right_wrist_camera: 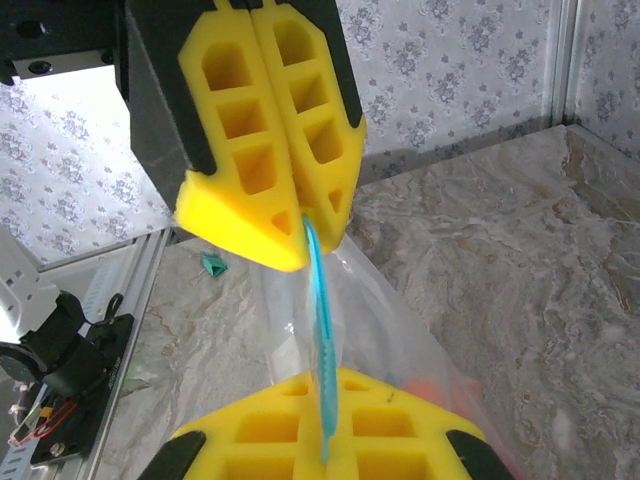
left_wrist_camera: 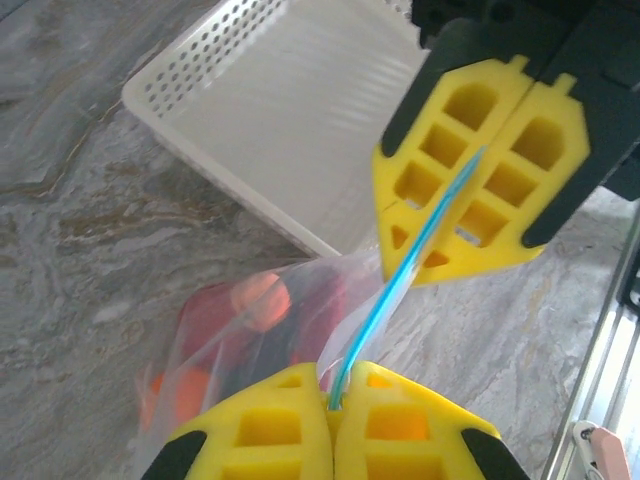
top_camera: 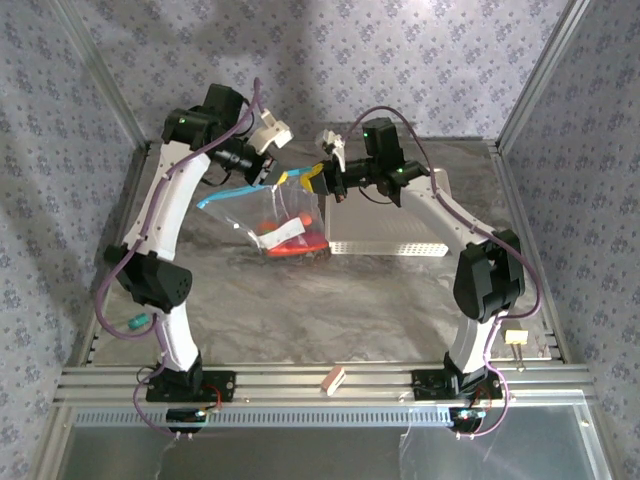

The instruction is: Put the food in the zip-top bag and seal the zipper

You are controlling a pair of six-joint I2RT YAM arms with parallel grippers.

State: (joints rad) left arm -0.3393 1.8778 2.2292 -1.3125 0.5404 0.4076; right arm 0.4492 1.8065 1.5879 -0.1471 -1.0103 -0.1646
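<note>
Beside basket (left_wrist_camera: 280,120), left fingers (left_wrist_camera: 270,435), right fingers (left_wrist_camera: 440,150) clenched on zipper (left_wrist_camera: 400,278); food (left_wrist_camera: 262,298) in bag (left_wrist_camera: 200,345).

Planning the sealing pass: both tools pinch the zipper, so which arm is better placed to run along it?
Left, probably. The long loose zipper stretch trails beyond the left tool, away from the right tool, which can anchor the zip-top bag.

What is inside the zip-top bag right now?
Through the clear zip-top bag, below its blue zipper, red and orange food pieces and something dark show, bunched at the bottom. Crinkled plastic blurs them, so their count and any green pieces cannot be made out.
</note>
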